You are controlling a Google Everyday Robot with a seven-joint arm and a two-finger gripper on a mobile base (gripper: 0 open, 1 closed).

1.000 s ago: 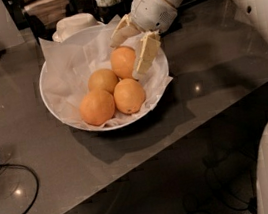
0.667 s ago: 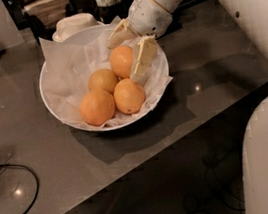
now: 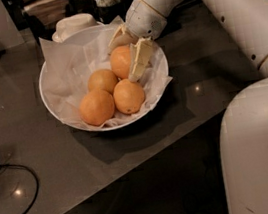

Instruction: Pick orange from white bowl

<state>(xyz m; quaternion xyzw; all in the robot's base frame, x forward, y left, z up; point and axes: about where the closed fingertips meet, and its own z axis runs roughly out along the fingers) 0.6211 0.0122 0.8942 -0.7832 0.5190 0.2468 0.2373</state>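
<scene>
Since a second ago the robot's big white body (image 3: 262, 149) has come further into view in front and to the right of the white bowl (image 3: 70, 120), while the claw (image 3: 122, 62) has moved a little lower over the bowl's back right part. Its fingers (image 3: 139, 60) are spread, one behind and to the left of the orange (image 3: 119, 60) and one along its right side, so the fruit sits between them. Whether they press on the skin cannot be told.

That orange lies inside the bowl on the crinkled paper (image 3: 66, 64), toward the back right of the cluster and not lifted. Three other oranges share the bowl: one near its middle (image 3: 102, 79), one at its front (image 3: 128, 95) and one at its front left (image 3: 96, 107), all packed close together.

From the claw, the arm (image 3: 220, 9) runs up and away to the right, past the bowl's rim. A cream domed dish (image 3: 74, 25) stands just behind the bowl. The bowl itself rests on the grey worktop (image 3: 41, 159), and a black cable (image 3: 9, 184) loops on that surface well to the bowl's front left.
</scene>
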